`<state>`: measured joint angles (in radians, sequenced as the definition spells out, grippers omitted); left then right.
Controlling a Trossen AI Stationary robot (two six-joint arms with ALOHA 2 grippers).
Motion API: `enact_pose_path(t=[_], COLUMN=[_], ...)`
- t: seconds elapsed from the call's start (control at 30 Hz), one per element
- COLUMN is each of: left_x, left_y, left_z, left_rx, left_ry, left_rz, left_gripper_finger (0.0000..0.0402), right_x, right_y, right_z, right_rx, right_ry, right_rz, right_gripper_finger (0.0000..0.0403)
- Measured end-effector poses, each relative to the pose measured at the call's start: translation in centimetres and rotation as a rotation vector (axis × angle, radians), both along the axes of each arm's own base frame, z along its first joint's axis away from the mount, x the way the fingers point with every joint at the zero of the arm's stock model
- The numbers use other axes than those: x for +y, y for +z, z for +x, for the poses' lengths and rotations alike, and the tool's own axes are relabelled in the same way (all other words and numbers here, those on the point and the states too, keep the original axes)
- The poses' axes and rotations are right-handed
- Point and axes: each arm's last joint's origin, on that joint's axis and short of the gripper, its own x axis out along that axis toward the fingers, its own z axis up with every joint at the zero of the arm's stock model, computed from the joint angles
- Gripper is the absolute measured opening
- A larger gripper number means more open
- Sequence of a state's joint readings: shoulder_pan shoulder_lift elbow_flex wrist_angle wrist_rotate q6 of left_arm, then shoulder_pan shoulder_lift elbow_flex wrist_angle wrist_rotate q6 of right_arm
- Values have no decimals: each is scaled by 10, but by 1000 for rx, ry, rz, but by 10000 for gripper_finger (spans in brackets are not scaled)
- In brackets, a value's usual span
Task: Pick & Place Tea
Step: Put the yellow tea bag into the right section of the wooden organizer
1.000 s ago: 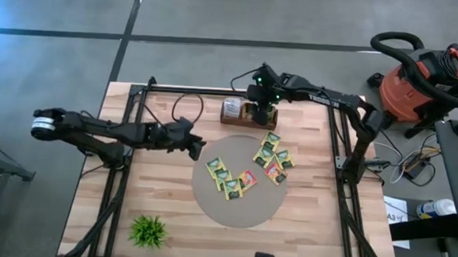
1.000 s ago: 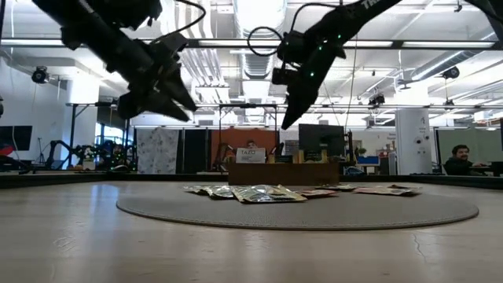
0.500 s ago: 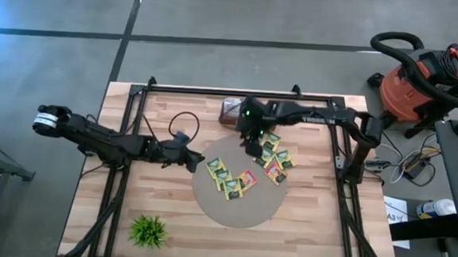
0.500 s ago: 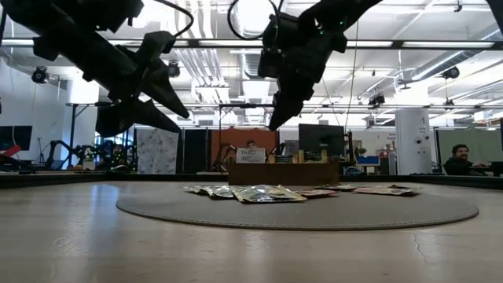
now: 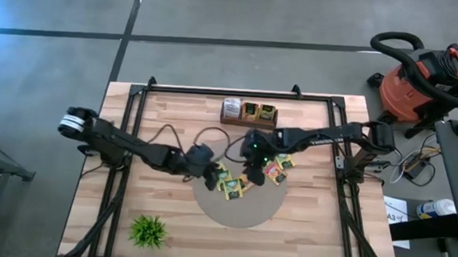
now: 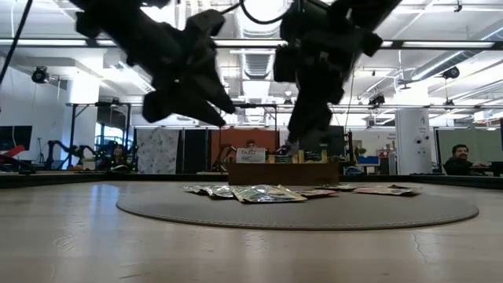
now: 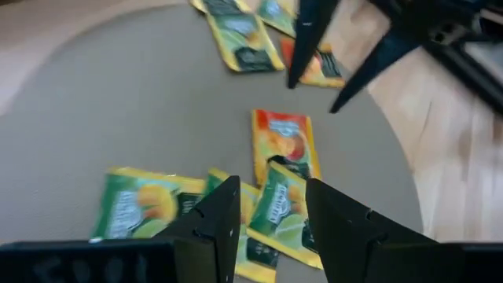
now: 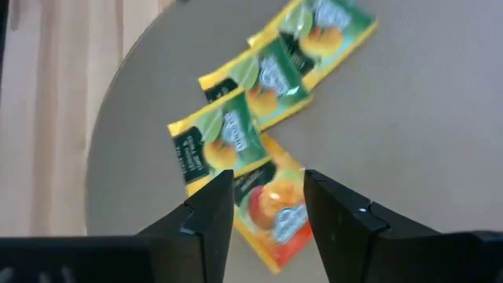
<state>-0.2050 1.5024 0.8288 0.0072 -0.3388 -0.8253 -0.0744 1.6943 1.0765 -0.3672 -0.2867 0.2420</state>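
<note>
Approach step: both grippers, left gripper (image 5: 210, 175) and right gripper (image 5: 254, 168), open and empty over tea sachets (image 5: 233, 184); next, lowering onto one sachet.

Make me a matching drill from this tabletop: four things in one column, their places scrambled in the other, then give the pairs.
1. plant
2. wooden box
3. vacuum
4. sachets

A. on the round grey mat
B. floor, beyond the table's right edge
C. table's far edge, middle
D. table's near left corner

Pairs: 1-D, 2-C, 3-B, 4-A
</note>
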Motion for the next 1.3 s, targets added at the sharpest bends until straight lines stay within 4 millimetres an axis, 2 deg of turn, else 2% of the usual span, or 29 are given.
enact_pose_path(t=[0.17, 0.27, 0.47, 0.7, 0.83, 1.03, 1.3], left_x=[-9, -12, -18, -16, -16, -16, -14], left_y=[-14, -23, -35, -42, -44, -49, -49], left_z=[26, 35, 46, 43, 42, 40, 39], left_rx=[62, 95, 137, 177, 192, 221, 224], left_ry=[-103, -129, -216, -313, -394, -512, -594], left_rz=[-27, -30, 35, 145, 236, 348, 395], left_gripper_finger=[140, 140, 140, 140, 140, 140, 140], right_x=[7, 14, 33, 56, 66, 68, 72], right_y=[-25, -40, -50, -51, -58, -62, -63], right_z=[-9, -12, -10, -8, -4, -1, -2], right_rx=[24, 65, 85, 120, 143, 152, 178], right_ry=[-71, -97, -101, -201, -300, -488, -563], right_rz=[65, 100, 141, 258, 347, 362, 416], right_gripper_finger=[160, 164, 169, 169, 169, 169, 169])
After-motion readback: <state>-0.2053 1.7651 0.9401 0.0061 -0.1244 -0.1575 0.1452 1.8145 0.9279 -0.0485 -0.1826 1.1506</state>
